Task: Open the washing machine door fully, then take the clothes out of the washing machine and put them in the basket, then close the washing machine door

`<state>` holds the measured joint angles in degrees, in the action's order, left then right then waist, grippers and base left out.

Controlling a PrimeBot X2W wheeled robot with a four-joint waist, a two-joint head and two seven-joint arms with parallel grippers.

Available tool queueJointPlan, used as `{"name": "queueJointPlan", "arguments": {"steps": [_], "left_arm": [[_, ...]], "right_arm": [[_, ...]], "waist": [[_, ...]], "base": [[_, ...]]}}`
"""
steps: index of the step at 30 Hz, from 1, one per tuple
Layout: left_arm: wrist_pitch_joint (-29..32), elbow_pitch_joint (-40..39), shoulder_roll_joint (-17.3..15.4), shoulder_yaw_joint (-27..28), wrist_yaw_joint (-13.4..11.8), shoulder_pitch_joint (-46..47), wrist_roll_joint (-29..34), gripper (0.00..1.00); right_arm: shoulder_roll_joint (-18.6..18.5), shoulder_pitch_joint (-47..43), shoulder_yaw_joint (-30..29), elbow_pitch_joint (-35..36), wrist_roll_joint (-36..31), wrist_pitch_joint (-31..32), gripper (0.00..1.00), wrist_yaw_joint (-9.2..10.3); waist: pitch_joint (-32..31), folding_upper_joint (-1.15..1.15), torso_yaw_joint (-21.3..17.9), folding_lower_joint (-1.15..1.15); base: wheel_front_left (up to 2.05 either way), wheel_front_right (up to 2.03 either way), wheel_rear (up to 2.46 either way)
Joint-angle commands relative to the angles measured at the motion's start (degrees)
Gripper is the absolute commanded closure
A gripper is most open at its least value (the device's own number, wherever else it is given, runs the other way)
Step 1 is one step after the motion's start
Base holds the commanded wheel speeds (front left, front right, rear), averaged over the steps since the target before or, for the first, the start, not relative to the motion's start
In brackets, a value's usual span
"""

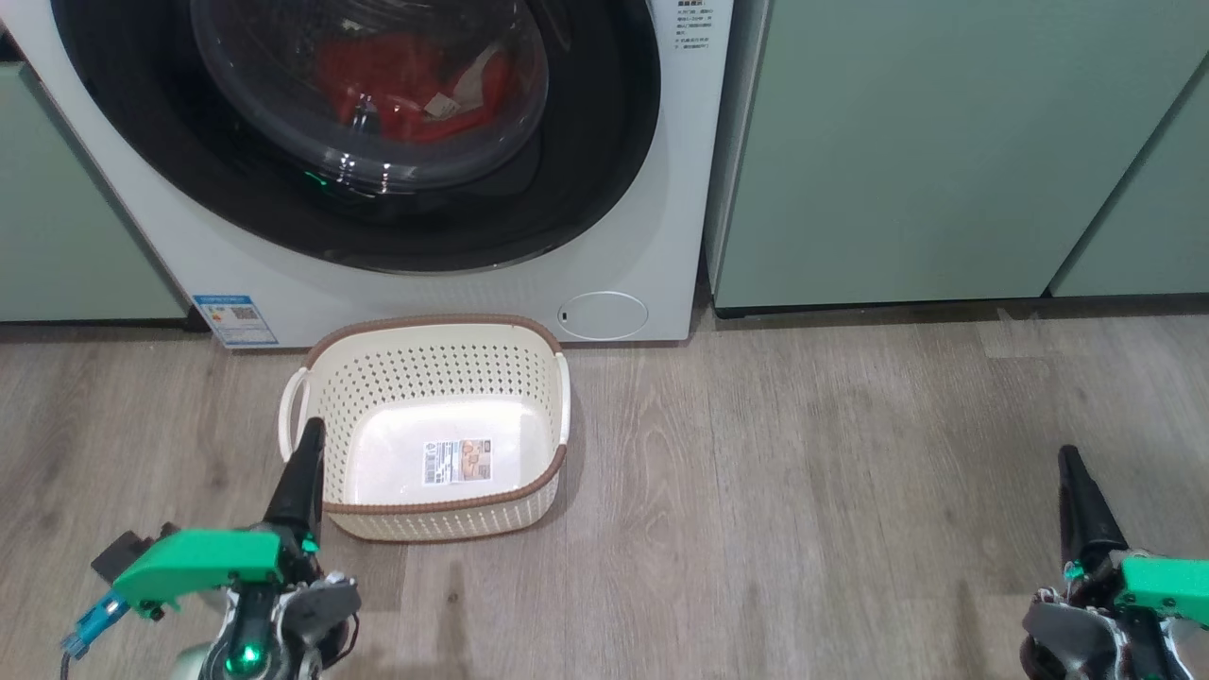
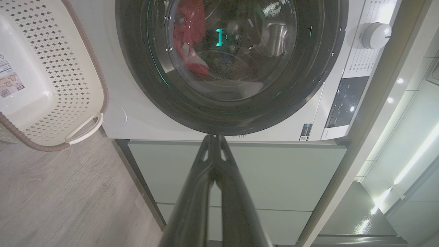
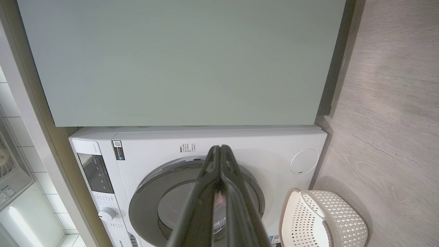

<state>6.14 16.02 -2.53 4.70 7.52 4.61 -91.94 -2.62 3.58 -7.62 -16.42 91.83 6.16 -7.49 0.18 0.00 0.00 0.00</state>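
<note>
Door first, nothing started yet.

- washing machine door (image 1: 406, 231): standing slightly off the washing machine (image 1: 453, 293) front, ajar as far as I can judge. It has to swing wide before anything comes out.
- Drum: red jersey (image 1: 397, 80) slumped low behind the bulging window, a small tag (image 1: 440, 104) showing. Glare is heavy on the plastic. A white garment may be in there too, but I can't make it out.
- basket (image 1: 430, 323): on the wood floor (image 1: 803, 472), just in front of the washer and below the door. I think it sits there to keep the carry short. Nothing in it but the label (image 1: 458, 461) on its bottom.
- My left gripper (image 1: 310, 444): fingers pressed tip to tip, holding nothing, low by the basket's near left corner.
- My right gripper (image 1: 1072, 467): also pinched closed and empty, well apart to the right, facing the pale green cabinet (image 1: 945, 142).
</note>
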Motion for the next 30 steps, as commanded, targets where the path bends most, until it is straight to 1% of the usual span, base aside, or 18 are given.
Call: {"name": "queueJointPlan", "arguments": {"steps": [1,28,29,30], "left_arm": [[0.33,-2.00,-0.34,1.80,-0.03,1.58,-0.25,1.00],[0.33,-2.00,-0.34,1.80,-0.03,1.58,-0.25,1.00],[0.00,0.00,0.00,0.00,0.00,0.00,0.00,0.00],[-0.03,0.39,0.02,-0.02,0.01,-0.05,0.02,0.00]], "right_arm": [[-0.26,2.60,1.12,2.40,0.36,0.31,1.00,0.00],[-0.26,2.60,1.13,2.40,0.36,0.31,1.00,0.00],[0.00,0.00,0.00,0.00,0.00,0.00,0.00,0.00],[0.02,-0.06,0.04,-0.39,0.00,-0.02,0.00,-0.03]], "waist": [[0.00,0.00,0.00,0.00],[0.00,0.00,0.00,0.00],[0.00,0.00,0.00,0.00],[0.00,0.00,0.00,0.00]], "base": [[0.00,0.00,0.00],[0.00,0.00,0.00],[0.00,0.00,0.00],[0.00,0.00,0.00]]}}
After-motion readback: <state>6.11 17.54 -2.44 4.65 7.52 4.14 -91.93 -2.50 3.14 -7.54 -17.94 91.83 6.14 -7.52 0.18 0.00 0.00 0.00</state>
